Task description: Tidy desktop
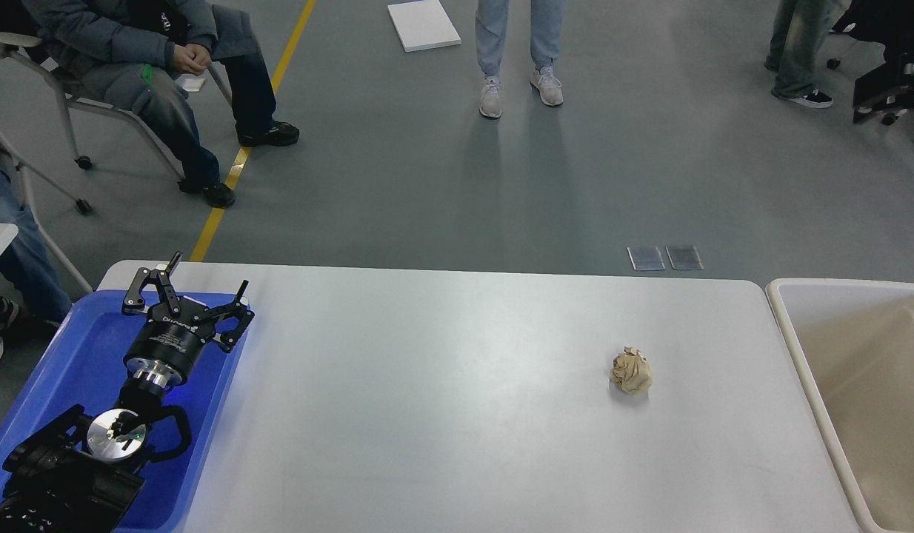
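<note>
The desktop [442, 414] is a light grey-white tabletop with rounded corners. A crumpled beige paper ball [630, 371] lies on its right half. My left gripper [207, 275] is open and empty, held over the far end of the blue tray [72, 355] at the table's left edge, far from the paper ball. My right gripper is partly in view at the upper right edge.
A beige rectangular bin [857, 385] stands against the table's right end. People sit and stand on the grey floor beyond the table, with chairs at the far left.
</note>
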Robot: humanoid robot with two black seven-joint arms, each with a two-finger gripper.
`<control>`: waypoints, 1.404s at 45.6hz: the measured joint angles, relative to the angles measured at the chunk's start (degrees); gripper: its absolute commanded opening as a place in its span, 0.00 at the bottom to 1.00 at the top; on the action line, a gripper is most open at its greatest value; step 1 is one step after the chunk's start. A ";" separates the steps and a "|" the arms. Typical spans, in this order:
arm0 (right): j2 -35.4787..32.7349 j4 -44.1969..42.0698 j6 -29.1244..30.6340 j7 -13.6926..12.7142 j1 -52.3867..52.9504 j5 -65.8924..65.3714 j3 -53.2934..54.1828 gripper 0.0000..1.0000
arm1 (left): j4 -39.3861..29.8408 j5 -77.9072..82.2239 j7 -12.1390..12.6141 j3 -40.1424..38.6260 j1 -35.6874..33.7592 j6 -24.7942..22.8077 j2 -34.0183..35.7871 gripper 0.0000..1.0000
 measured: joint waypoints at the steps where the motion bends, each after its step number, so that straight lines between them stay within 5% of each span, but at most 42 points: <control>1: 0.67 0.42 0.72 0.01 0.48 0.00 -0.25 1.00 | 0.01 0.00 0.00 0.00 0.00 0.00 0.00 1.00; 21: 5.67 9.59 8.95 0.03 3.99 0.17 0.97 1.00 | 0.00 0.01 0.00 0.01 0.00 0.00 0.00 1.00; 64: 5.18 17.86 10.00 -0.06 -3.05 0.93 5.32 1.00 | 0.00 -0.01 -0.01 -0.02 0.00 0.00 0.00 1.00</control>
